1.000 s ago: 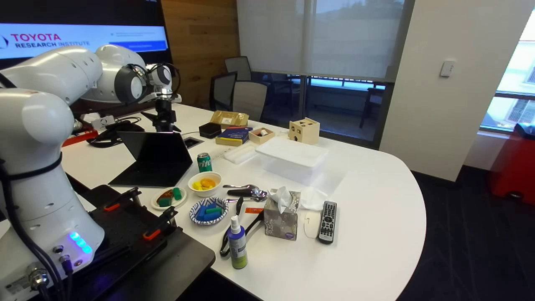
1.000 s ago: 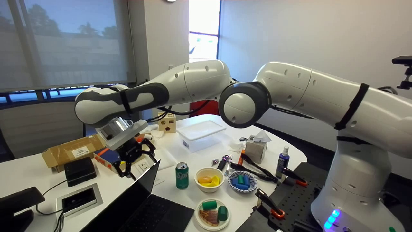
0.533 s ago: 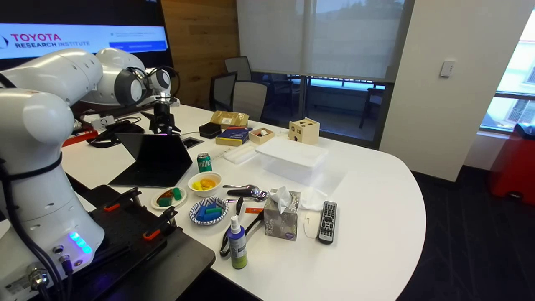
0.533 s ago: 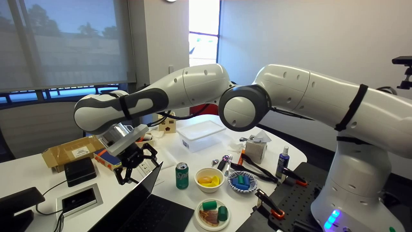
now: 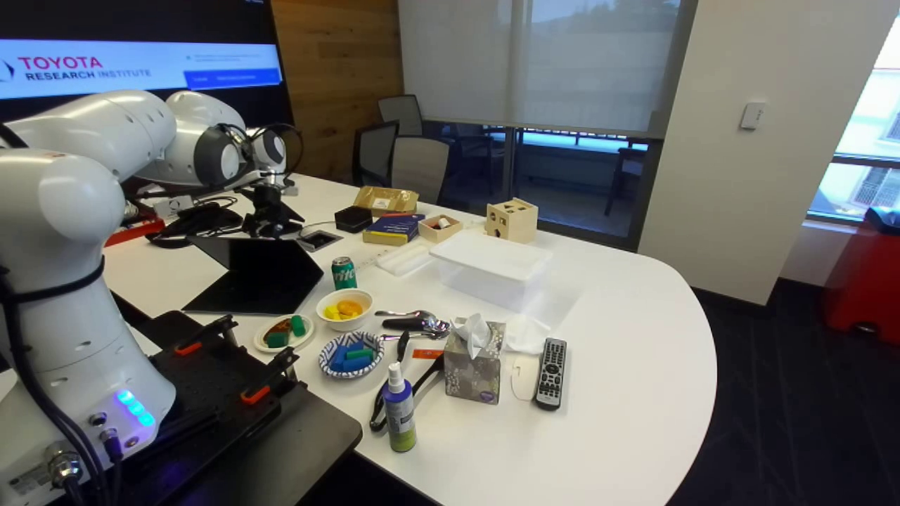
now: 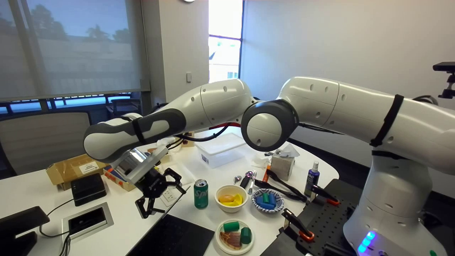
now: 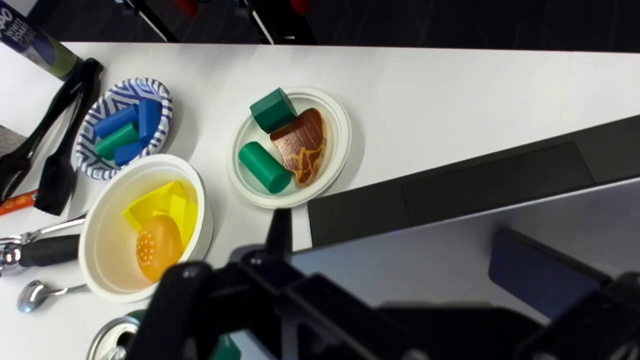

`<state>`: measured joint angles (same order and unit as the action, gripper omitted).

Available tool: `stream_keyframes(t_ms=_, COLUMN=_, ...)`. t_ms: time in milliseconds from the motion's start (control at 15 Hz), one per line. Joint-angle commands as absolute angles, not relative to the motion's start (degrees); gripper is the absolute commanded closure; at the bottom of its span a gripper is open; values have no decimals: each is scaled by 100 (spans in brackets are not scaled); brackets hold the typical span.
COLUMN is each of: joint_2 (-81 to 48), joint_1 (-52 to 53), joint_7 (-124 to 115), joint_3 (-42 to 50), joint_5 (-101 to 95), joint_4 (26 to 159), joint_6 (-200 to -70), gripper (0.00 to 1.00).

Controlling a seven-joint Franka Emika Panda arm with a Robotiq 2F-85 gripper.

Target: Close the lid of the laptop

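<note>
The laptop lies on the table, and its black keyboard base also shows in an exterior view. Its lid is partly open, tilted low over the base. In the wrist view the lid's grey outer shell faces my gripper and covers much of the keyboard; the front strip of the base with the trackpad stays visible. My gripper is open with fingers spread, and nothing is between them. In an exterior view the gripper is behind and above the lid, fingertips at the lid's upper edge; contact seems likely, but exact touch is unclear.
A green can, a bowl with yellow pieces, a plate with toy food and a patterned bowl stand beside the laptop. A black box and a table socket panel lie behind it.
My gripper has moved lower and toward the laptop's base. The lid has tilted further down over the keyboard. The other things on the table have stayed put.
</note>
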<state>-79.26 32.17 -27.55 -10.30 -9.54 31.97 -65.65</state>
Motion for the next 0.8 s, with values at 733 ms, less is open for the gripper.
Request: stream_keyframes(t_ms=733, joint_2=-8438, joint_1=3248, joint_7=-3124, joint_3=-718, joint_5=-234, joint_4=3960, joint_6=-6997, gripper=0)
